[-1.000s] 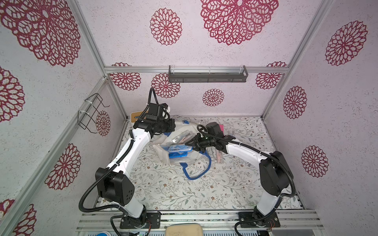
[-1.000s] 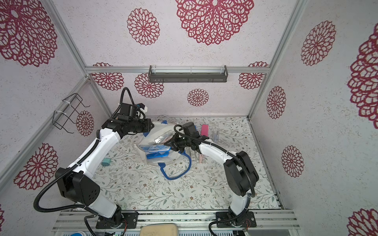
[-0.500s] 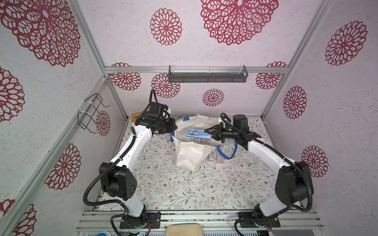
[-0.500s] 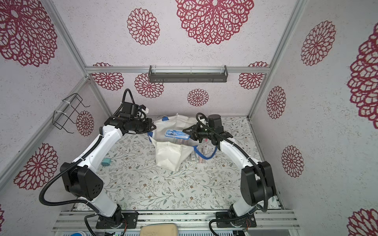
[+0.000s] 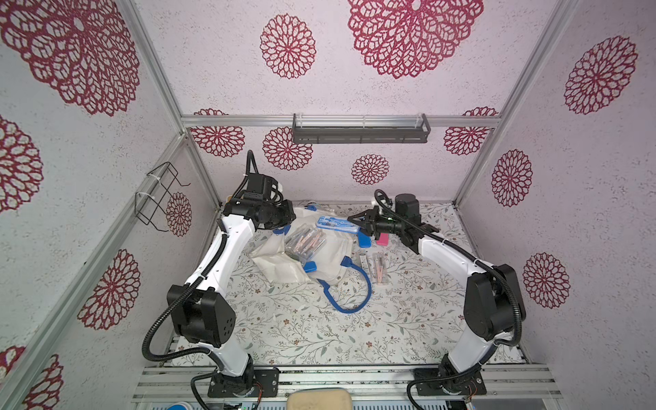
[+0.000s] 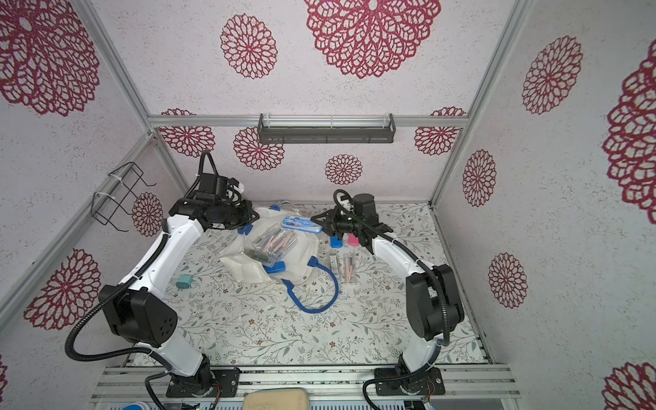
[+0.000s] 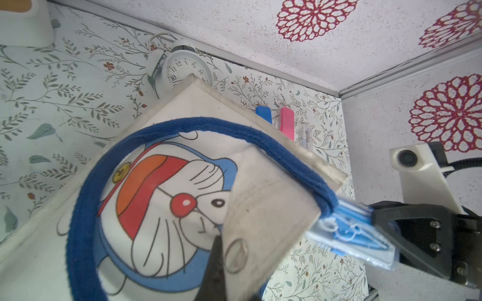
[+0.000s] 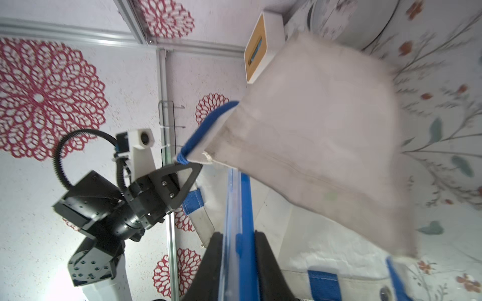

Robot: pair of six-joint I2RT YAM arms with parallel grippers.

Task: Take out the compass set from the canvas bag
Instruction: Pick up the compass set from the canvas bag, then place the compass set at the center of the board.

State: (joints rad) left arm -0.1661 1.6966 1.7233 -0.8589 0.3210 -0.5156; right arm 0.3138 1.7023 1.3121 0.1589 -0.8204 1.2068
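The compass set (image 5: 336,224) (image 6: 301,224) is a flat clear case with blue inside. My right gripper (image 5: 350,220) (image 8: 238,250) is shut on one end of it and holds it level above the table. Its other end (image 7: 347,234) lies against the rim of the canvas bag (image 5: 273,262) (image 6: 241,264). The off-white bag lies slumped on the table, its cartoon print (image 7: 167,198) turned toward the left wrist. My left gripper (image 5: 288,220) (image 7: 221,268) is shut on a canvas flap at the bag's rear corner, also seen in the right wrist view (image 8: 187,166).
A clear pack of wooden pegs (image 5: 306,243) rests on the bag. A blue strap loop (image 5: 349,294) trails toward the front. Blue (image 5: 364,239) and pink (image 5: 382,239) blocks and a second clear pack (image 5: 376,268) lie right of the bag. An alarm clock (image 7: 186,66) stands behind it, a teal plug (image 6: 184,283) to the left.
My right gripper has drawn back to the right with the blue case. The bag, lifted half a second ago, has sagged onto the table, and a clear pack now shows on it.
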